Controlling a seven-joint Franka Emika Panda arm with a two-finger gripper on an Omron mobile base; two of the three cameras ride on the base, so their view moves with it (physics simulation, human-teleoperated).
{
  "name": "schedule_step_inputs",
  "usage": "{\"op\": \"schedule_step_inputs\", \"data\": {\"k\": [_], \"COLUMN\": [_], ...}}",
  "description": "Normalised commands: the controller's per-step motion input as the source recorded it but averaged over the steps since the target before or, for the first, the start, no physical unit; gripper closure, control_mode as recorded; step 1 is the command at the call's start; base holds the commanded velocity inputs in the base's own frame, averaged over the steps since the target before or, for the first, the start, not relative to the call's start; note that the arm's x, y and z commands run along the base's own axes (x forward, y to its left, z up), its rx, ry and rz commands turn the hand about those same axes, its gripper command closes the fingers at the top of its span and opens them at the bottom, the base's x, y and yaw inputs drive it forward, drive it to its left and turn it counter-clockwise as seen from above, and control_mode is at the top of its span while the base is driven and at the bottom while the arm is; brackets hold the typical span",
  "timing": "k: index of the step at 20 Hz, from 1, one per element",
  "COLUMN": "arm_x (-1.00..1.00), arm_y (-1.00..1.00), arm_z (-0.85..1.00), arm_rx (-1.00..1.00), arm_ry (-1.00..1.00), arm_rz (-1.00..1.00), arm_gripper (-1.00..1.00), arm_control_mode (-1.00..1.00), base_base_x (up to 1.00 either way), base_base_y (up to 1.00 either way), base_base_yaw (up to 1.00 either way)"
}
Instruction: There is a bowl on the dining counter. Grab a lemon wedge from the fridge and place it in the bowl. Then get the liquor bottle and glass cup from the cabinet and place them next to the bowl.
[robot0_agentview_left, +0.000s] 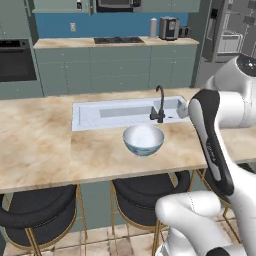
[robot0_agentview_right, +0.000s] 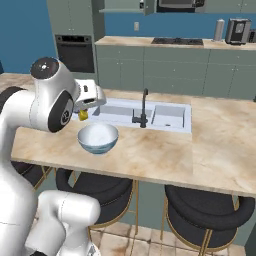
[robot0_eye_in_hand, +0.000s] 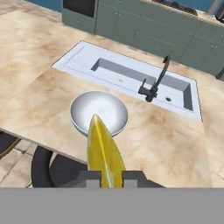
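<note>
From the hand view I see my tool clenched on the lemon wedge, the yellow slice pinched between the two dark fingertips and pointing up the frame toward the bowl. In that view the wedge's tip overlaps the bowl's near rim, so I am looking down at the bowl from above and to one side; how high the wedge sits over it I cannot tell.

In the right base view the tool shows at the end of the white arm, with the lemon wedge as a small yellow spot under it, up and to the left of the bowl and apart from it. The bowl stands on the dining bench, just in front of the white inset sink and close to the bench's near edge. A dark tap rises at the sink's front edge, just beyond the bowl.

In the left base view the bowl sits on the bench just in front of the sink, with the tap right behind it, and my arm crosses the right side of the frame. Dark round stools stand under the bench's near edge. The bowl holds nothing that I can make out.
</note>
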Motion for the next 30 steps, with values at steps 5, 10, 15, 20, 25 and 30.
{"op": "schedule_step_inputs", "data": {"k": [5, 10, 15, 20, 25, 30], "arm_x": [0.50, 0.43, 0.33, 0.18, 0.12, 0.20], "arm_y": [0.19, 0.27, 0.20, 0.03, 0.05, 0.05], "arm_z": [-0.35, -0.36, -0.37, -0.41, -0.38, -0.37], "arm_rx": [0.00, -0.03, -0.03, -0.01, 0.00, 0.00], "arm_ry": [0.15, 0.05, 0.05, 0.02, 0.00, 0.00], "arm_rz": [0.00, 0.00, 0.00, 0.02, 0.00, 0.00], "arm_gripper": [1.00, 1.00, 1.00, 1.00, 1.00, 1.00], "arm_control_mode": [-1.00, -1.00, -1.00, -1.00, -1.00, -1.00], "base_base_x": [0.00, 0.00, 0.00, 0.00, 0.00, 0.00], "base_base_y": [0.00, 0.00, 0.00, 0.00, 0.00, 0.00], "base_base_yaw": [0.00, 0.00, 0.00, 0.00, 0.00, 0.00]}}
